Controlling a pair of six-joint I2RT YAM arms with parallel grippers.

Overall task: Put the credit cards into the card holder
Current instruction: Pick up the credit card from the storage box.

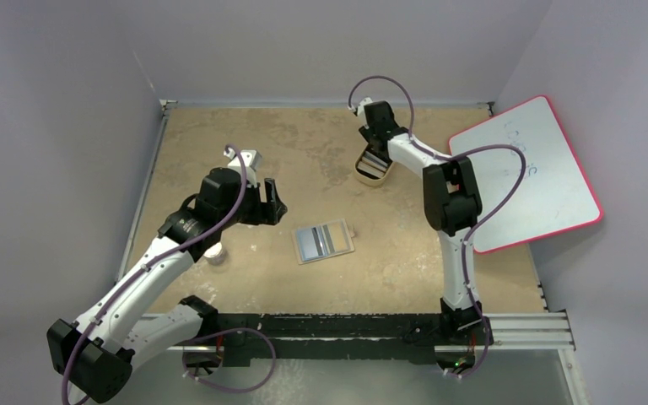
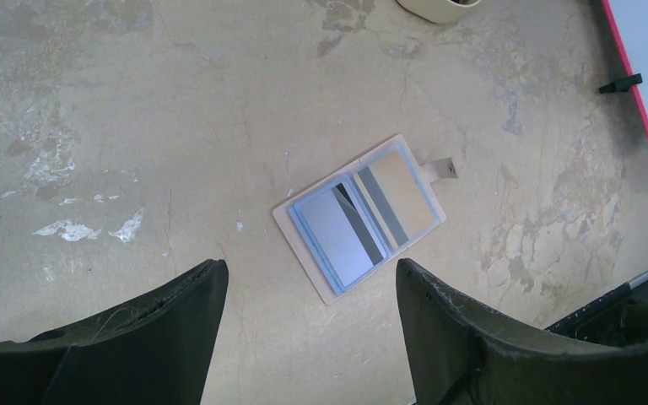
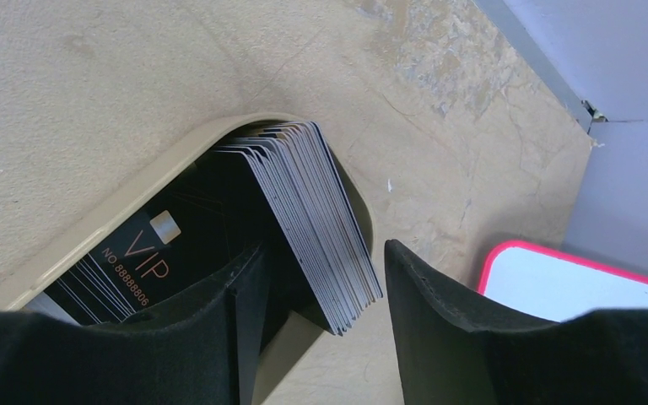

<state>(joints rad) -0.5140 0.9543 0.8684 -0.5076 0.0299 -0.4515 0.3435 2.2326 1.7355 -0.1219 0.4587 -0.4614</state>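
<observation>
The tan card holder (image 1: 324, 242) lies open mid-table, its snap tab (image 2: 444, 168) pointing right. A pale blue-grey credit card (image 2: 342, 235) with a dark stripe sits in its left panel, and a striped tan card (image 2: 400, 197) in its right. My left gripper (image 1: 267, 202) is open and empty, hovering left of the holder (image 2: 304, 253). A stack of several cards (image 3: 314, 211) stands on edge in the tan oval tray (image 3: 126, 198) at the back. My right gripper (image 3: 325, 249) is open, with one finger inside the tray and one outside, straddling the stack's end.
A black VIP card (image 3: 143, 257) lies in the tray (image 1: 373, 167). A pink-edged whiteboard (image 1: 527, 173) lies at the table's right edge. A small white object (image 1: 213, 251) sits under the left arm. Grey walls enclose the table.
</observation>
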